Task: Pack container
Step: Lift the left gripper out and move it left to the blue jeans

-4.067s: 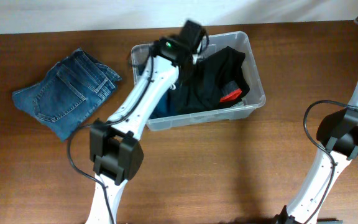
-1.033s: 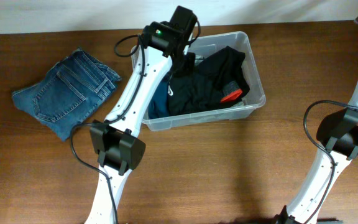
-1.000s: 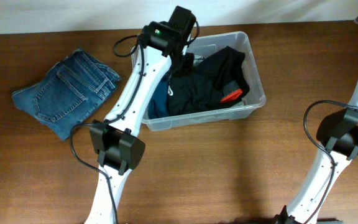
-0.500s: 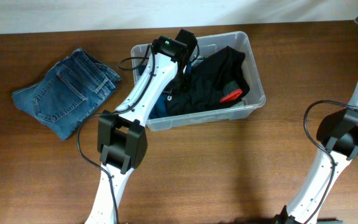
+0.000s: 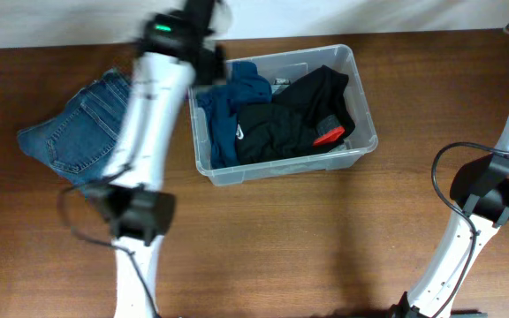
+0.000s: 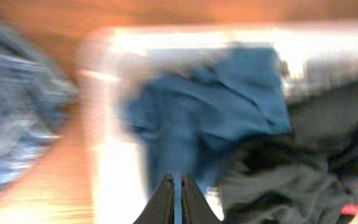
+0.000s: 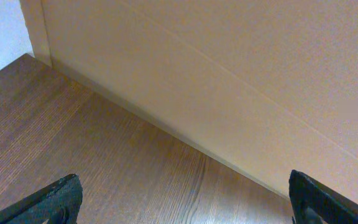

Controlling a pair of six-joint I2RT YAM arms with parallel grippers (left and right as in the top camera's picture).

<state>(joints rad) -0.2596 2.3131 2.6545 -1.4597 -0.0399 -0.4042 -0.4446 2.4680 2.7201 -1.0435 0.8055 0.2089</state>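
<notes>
One container [image 5: 283, 171] on the table [image 5: 325, 247], a clear plastic tub with rounded corners. It sits right underneath the left pincer [image 6: 176, 182], and its left wall [image 6: 104, 130] lies just left of the fingers in the wrist view.

Two garments are inside. One blue garment [image 5: 233, 104] is bunched at the end directly below the pincer. One black garment [image 5: 294, 119] fills the side away to the pincer's right and carries a single red tab [image 5: 328, 135]. There's a small white mark on the black cloth, too small to read.

The left pincer is all but closed, just a thin slit between the fingers and nothing in it. The whole left arm [image 5: 153, 115] is smeared with blur.

Outside the tub, off to that pincer's left, lies one folded pair of jeans [image 5: 64, 141], partly under the arm.

The tub's back rim is close to the table's far edge, and brown wood runs along its front wall and past its right wall.

The right pincer [image 7: 190, 198] is well apart from the container, spread wide and empty. Beneath it is wood, which meets a pale wall [image 7: 241, 68] ahead.
</notes>
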